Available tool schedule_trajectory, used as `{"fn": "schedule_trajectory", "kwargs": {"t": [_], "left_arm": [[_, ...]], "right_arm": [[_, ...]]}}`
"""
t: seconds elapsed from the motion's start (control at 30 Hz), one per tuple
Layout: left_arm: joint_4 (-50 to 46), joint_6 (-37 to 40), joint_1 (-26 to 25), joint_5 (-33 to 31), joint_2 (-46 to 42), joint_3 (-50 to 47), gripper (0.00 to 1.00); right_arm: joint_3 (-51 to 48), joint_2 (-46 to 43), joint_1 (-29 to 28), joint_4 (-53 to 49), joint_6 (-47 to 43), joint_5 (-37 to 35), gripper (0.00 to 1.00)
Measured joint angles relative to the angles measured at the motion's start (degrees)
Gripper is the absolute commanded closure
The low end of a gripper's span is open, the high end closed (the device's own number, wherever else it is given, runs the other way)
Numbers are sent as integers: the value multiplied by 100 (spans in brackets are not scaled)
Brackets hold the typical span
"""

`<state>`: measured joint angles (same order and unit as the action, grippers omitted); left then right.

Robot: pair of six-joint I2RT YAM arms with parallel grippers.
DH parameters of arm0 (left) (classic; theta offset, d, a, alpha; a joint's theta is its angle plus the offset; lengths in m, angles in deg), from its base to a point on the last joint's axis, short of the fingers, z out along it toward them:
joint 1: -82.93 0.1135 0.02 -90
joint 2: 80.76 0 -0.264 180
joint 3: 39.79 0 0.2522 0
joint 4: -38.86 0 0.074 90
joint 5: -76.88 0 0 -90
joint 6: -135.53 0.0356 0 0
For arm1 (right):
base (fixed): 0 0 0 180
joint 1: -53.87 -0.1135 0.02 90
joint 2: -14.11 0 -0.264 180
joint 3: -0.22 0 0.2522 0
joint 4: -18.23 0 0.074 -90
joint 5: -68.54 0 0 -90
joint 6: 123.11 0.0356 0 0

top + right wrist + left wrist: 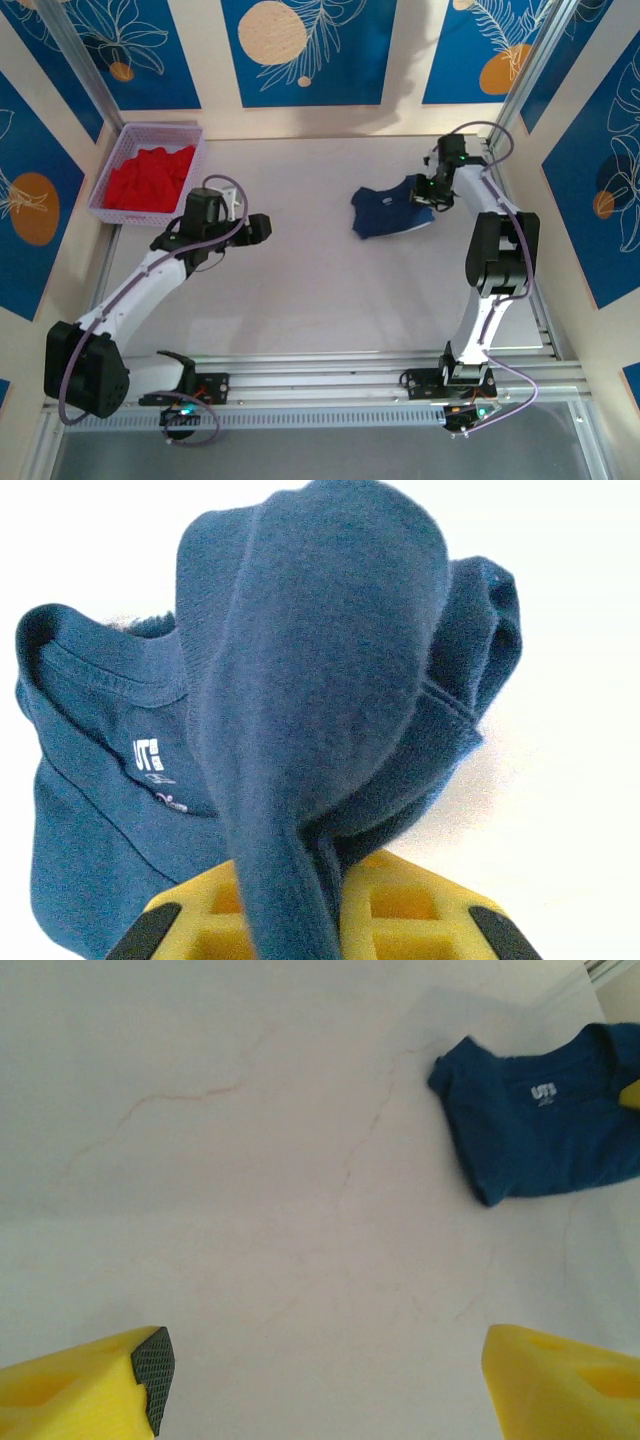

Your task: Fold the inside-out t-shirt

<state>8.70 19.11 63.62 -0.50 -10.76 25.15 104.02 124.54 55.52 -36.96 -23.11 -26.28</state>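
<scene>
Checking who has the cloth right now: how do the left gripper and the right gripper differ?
The left gripper stands wide open, while the right gripper is closed. The left gripper holds nothing and hangs over bare table, apart from the inside-out t-shirt. The right gripper pinches a fold of that t-shirt. Both are yellow-fingered.

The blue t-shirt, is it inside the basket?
No, the blue t-shirt is out on the table, and the basket holds red clothes.
</scene>
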Motion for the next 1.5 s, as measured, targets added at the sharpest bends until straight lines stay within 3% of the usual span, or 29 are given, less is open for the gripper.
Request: {"fn": "schedule_trajectory", "kwargs": {"t": [0.27,0.63,0.7,0.87,1.0,1.27,1.37,1.5], "left_arm": [[-42,-114,-22,85,-181,-221,19],[-39,-177,-74,90,-179,-240,19],[-39,-175,-76,90,-162,-240,19],[-39,-175,-85,90,-116,-240,19],[-39,-175,-85,90,-114,-240,19],[-39,-173,-85,87,-87,-240,19],[-39,-164,-85,63,-81,-240,19],[-42,-109,-85,-223,-90,-238,13]], "right_arm": [[640,105,385,-551,-730,-1421,93],[1875,1209,699,-669,-1526,-2859,91],[2203,1475,726,-787,-1596,-3064,87],[2634,1843,737,-970,-1633,-3438,60],[2669,1849,734,-1165,-1569,-3683,48],[2780,1805,625,-1394,-1226,-3709,42],[2553,1488,452,-1397,-933,-3397,39],[1462,251,-17,-984,-533,-2830,22]]}}
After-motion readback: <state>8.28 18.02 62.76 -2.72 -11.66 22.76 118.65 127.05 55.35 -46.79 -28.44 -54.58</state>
